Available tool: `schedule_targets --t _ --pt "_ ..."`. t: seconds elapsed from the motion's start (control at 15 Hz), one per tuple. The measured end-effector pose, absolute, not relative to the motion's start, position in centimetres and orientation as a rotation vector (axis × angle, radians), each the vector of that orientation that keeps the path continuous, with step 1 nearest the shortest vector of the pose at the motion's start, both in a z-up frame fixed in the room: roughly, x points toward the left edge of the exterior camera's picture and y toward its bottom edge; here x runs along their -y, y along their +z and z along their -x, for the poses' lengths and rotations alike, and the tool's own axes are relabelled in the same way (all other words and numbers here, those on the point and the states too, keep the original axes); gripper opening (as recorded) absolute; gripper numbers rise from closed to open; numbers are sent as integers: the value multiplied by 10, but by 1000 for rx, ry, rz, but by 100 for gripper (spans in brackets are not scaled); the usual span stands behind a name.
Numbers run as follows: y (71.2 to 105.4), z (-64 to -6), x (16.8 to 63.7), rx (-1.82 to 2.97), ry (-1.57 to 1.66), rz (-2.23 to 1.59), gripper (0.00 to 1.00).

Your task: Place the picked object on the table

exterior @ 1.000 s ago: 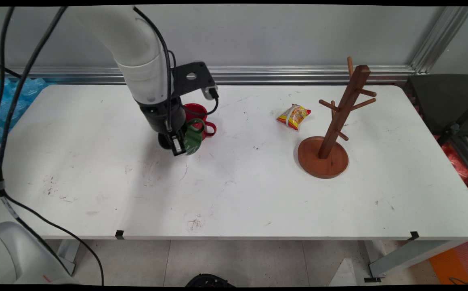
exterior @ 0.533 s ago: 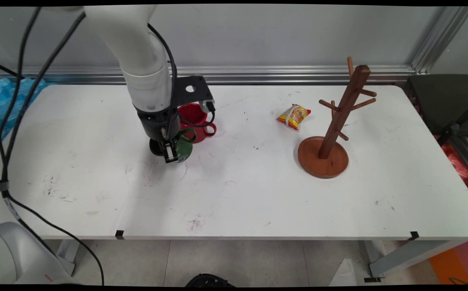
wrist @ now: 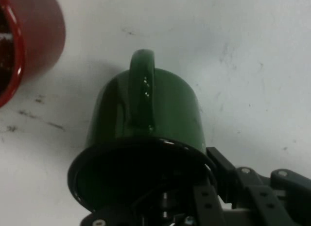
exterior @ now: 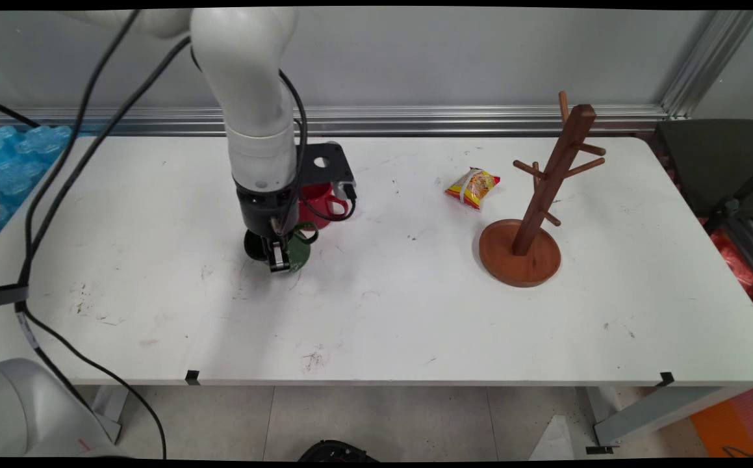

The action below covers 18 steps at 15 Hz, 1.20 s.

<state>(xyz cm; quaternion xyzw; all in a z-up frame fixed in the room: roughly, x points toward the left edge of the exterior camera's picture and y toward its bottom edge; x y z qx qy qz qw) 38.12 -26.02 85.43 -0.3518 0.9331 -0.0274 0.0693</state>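
Note:
My gripper (exterior: 278, 258) points down at the table's middle left and is shut on the rim of a green mug (exterior: 299, 249). The mug hangs under the hand, very close to the table surface; I cannot tell whether it touches. In the hand view the green mug (wrist: 146, 114) fills the centre with its handle facing the camera, and my gripper (wrist: 187, 206) clamps its dark rim at the bottom. A red mug (exterior: 316, 200) stands just behind it, partly hidden by the wrist, and shows as the red mug (wrist: 29, 36) at the hand view's upper left.
A wooden mug tree (exterior: 535, 214) with several pegs stands on a round base at the right. A yellow and red snack packet (exterior: 472, 187) lies behind and to the left of it. Black cables hang from the arm on the left.
The arm has come down and slightly toward the table's near side, carrying the green mug lower, from beside the red mug to just in front of it.

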Motion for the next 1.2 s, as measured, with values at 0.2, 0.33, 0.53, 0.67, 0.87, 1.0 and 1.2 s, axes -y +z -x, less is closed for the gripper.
schedule_targets --t 0.2,0.33,0.53,0.67,0.87,1.0,1.2 --pt "848 -377 265 -2800 -68 1049 0" --pt "843 -374 270 -2788 -60 1046 0" --pt "836 -370 276 -2770 -48 1048 0" --pt "832 -367 278 -2755 -34 1054 0" --pt "828 -363 281 -2740 -18 1058 100" --pt "825 -361 283 -2735 -12 1061 100" --pt "822 -361 286 -2734 -15 1064 100"
